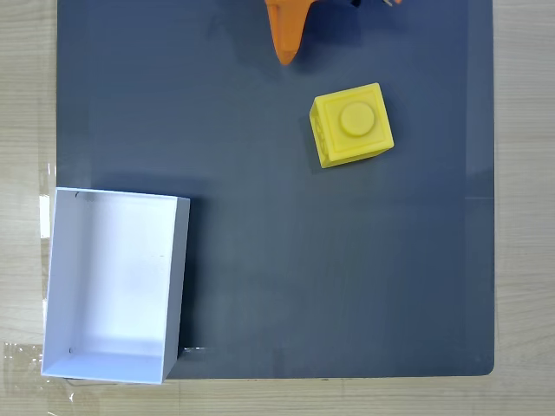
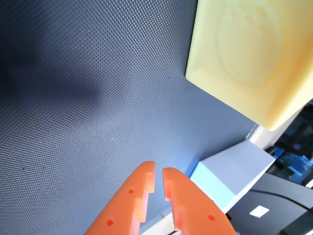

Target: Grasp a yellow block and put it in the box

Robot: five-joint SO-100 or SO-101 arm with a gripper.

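Observation:
The yellow block [image 1: 351, 125] sits on the dark mat in the upper right of the fixed view, stud facing up, slightly rotated. My orange gripper [image 1: 285, 55] reaches in from the top edge, its tip up and to the left of the block and clear of it. In the wrist view the fingers [image 2: 142, 188] are nearly together with only a thin slit between them and nothing held, so my gripper [image 2: 159, 169] is shut. The block [image 2: 249, 58] looms pale yellow at the upper right there. The white box [image 1: 113, 286] stands open-topped at the lower left, its corner [image 2: 230, 178] visible beyond my fingers.
A dark grey textured mat [image 1: 286, 260] covers most of the light wooden table [image 1: 525, 208], and the box overhangs the mat's left edge. Wide bare mat lies between the block and the box. Dark equipment and a cable [image 2: 279, 205] show past the box in the wrist view.

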